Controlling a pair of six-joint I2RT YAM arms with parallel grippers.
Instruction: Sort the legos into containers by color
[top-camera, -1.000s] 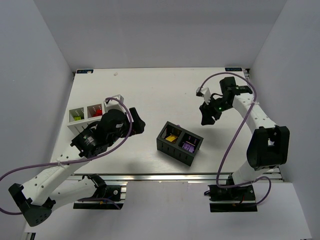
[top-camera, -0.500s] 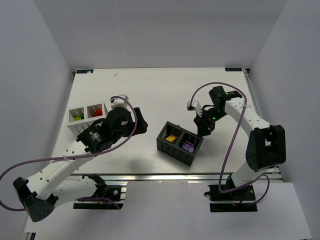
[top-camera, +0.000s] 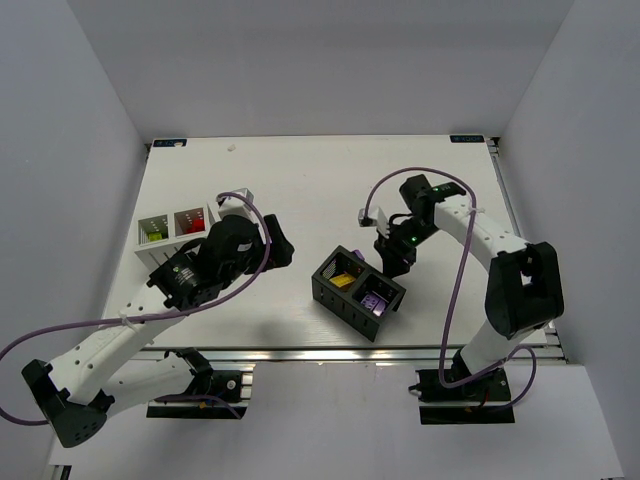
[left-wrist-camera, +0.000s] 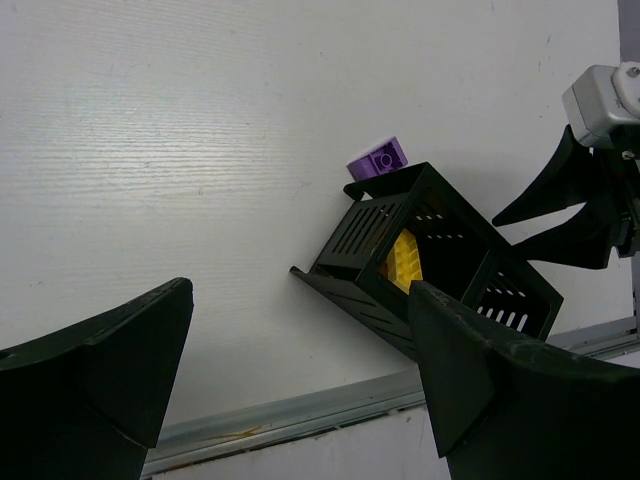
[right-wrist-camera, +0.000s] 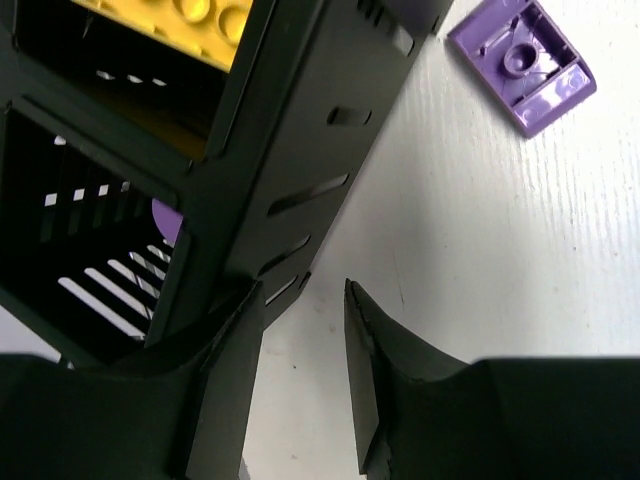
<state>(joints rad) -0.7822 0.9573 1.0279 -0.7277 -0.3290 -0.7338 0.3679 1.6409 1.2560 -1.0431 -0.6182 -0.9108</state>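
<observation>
Here, the right gripper (right-wrist-camera: 303, 298) stood low beside the black box (left-wrist-camera: 372, 228), its fingers a narrow way apart with only bare table showing between them and one finger touching the box's outer wall, while a loose purple lego (right-wrist-camera: 522, 65) lay upside down on the table just beyond the box's far corner. The left gripper (top-camera: 278, 243) hung spread wide and empty between the two containers. One black cell held yellow bricks (left-wrist-camera: 403, 262) and the other a purple brick (top-camera: 372, 298); the white box (top-camera: 170, 215) at the table's left side carried lime green and red. The step in hand appeared to be fetching the stray lego. Doing it well likely meant drawing clear of the wall first, so the box was not shoved onto the piece, then spreading the fingers wider, straddling it across its short sides, and lifting high enough to clear the rim before releasing over the purple cell
</observation>
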